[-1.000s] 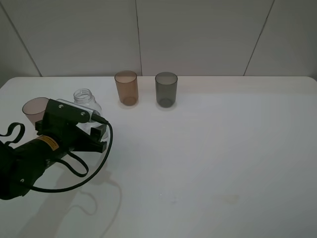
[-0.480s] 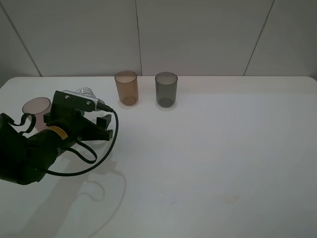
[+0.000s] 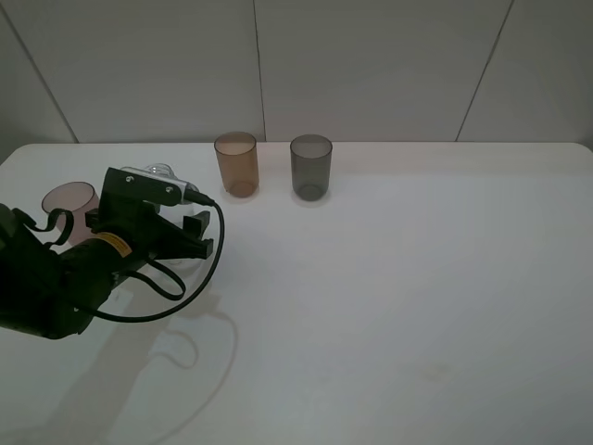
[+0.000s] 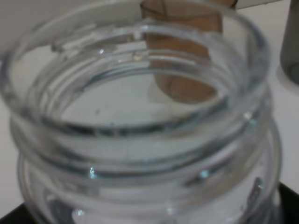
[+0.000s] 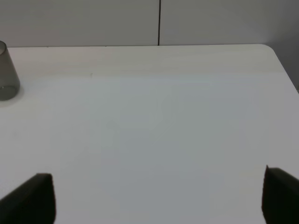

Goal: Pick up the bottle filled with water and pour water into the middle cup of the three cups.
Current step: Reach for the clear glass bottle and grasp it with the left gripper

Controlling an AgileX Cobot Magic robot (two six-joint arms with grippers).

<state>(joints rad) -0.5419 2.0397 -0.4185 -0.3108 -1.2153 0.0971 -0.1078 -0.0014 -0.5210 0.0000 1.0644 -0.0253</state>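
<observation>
Clear plastic, the bottle (image 4: 140, 140) sits between the part-open fingers of the left gripper (image 3: 185, 237) (near the pinkish-brown cup (image 3: 69, 204)); the right gripper (image 5: 161, 195) stands spread wide, holding nothing.

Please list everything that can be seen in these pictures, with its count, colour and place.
table: 1, white, under everything
bottle: 1, clear, left part of the table, inside the left claw
pinkish-brown cup: 1, pinkish-brown, far left, partly behind the left arm
amber cup: 1, translucent amber-orange, back of the table, middle of the three
dark grey cup: 1, smoky grey, right of the amber cup
left arm: 1, black, over the table's left part
left claw: 1, black, part open around the bottle
right claw: 1, black, open, above the table
</observation>
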